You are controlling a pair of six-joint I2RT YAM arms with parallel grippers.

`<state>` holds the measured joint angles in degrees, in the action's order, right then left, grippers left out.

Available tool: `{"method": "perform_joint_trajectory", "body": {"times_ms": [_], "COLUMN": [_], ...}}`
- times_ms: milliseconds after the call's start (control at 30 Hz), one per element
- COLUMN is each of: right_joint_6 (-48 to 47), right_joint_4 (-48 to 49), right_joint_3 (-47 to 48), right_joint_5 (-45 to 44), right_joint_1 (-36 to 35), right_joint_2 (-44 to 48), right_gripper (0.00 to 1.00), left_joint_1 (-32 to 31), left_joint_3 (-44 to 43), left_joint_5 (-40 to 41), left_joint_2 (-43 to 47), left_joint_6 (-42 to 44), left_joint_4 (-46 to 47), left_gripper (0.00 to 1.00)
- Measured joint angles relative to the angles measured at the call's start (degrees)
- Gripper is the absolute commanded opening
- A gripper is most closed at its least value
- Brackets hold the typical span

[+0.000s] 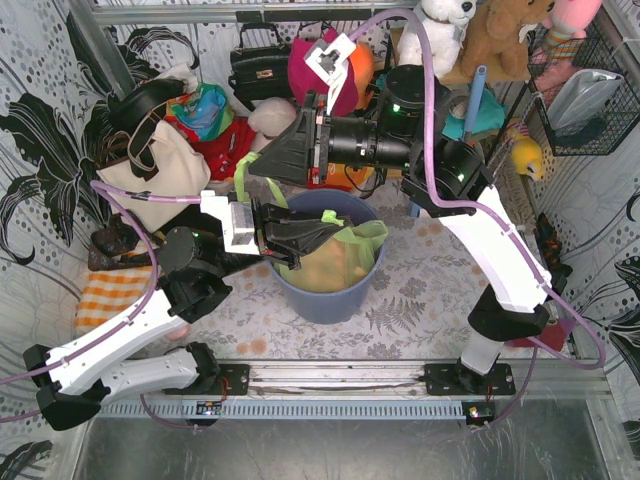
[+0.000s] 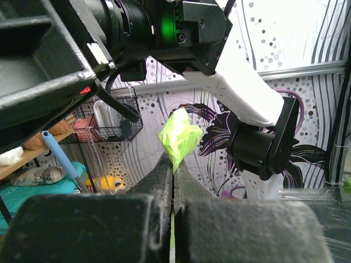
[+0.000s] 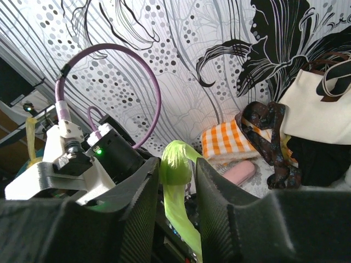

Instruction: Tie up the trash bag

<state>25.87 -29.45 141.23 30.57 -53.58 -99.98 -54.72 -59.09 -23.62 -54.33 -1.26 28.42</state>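
Observation:
The trash bag (image 1: 335, 262), thin lime-green plastic with tan paper showing through, sits in the blue-grey bin (image 1: 330, 300) at the table's middle. My left gripper (image 1: 318, 238) hovers over the bin's left rim. In the left wrist view this gripper (image 2: 174, 164) is shut on a strip of the bag, and a crumpled green tuft (image 2: 180, 137) sticks out past the tips. My right gripper (image 1: 258, 170) is above and behind the bin, pointing left. Its fingers (image 3: 176, 163) stand apart around another green bag strip (image 3: 181, 219), which loops up between them.
A white tote bag (image 1: 160, 165) and an orange-checked cloth (image 1: 110, 295) lie left of the bin. Behind it are a black handbag (image 1: 260, 65) and plush toys (image 1: 500, 30). A wire basket (image 1: 590, 100) hangs at the right. The two arms cross close above the bin.

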Motion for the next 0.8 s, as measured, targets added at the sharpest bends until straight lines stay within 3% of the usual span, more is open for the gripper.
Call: {"method": "perform_joint_trajectory", "body": {"times_ms": [133, 633, 800], "right_joint_6": [-0.3, -0.2, -0.2], "right_joint_4": [-0.1, 1.5, 2.1], "right_joint_3": [0.2, 3.4, -0.2], "right_joint_5": [-0.4, -7.7, -14.1], "right_joint_1": [-0.2, -0.2, -0.3], "right_joint_2": [-0.2, -0.2, 1.4], "right_gripper": [0.00, 0.00, 0.00], "left_joint_1": [0.0, 0.0, 0.0], "left_joint_3": [0.0, -5.4, -5.9], "left_joint_5": [0.0, 0.3, 0.8], "left_joint_2": [0.0, -3.0, -2.9], "left_joint_6": [0.0, 2.7, 3.3], "left_joint_4": [0.0, -0.7, -0.7], "left_gripper": [0.00, 0.00, 0.00]}}
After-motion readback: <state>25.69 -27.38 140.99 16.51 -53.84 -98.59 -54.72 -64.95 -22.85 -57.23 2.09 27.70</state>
